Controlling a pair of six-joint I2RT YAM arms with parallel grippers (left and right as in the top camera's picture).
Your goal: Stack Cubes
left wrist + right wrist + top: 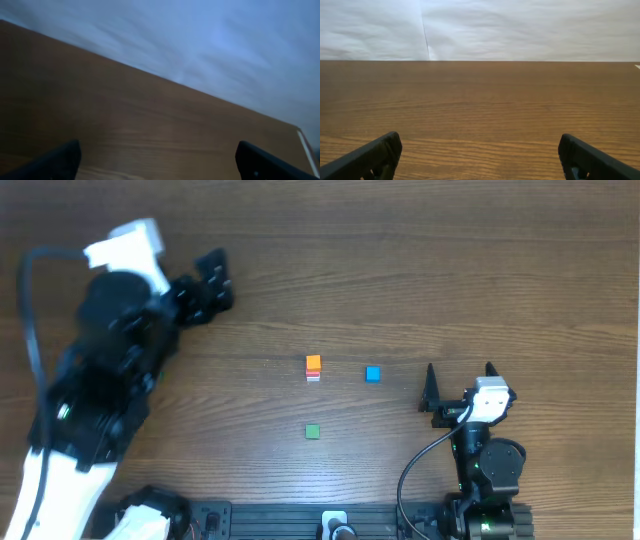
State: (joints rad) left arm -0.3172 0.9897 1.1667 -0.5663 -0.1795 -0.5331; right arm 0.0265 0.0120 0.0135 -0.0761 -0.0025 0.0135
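An orange cube (313,363) rests on top of another small cube (313,376) near the middle of the wooden table. A blue cube (373,374) lies just to its right, and a green cube (312,432) sits below the stack, nearer the arm bases. My left gripper (214,284) is lifted at the upper left, far from the cubes, open with nothing between its fingers (55,162). My right gripper (458,386) is at the right, open and empty, right of the blue cube; its fingers (372,157) face bare table.
The wooden table (420,270) stretches wide around the cubes. A pale wall (520,30) stands beyond its far edge. The left arm's bulky dark body (110,370) covers the left side of the table.
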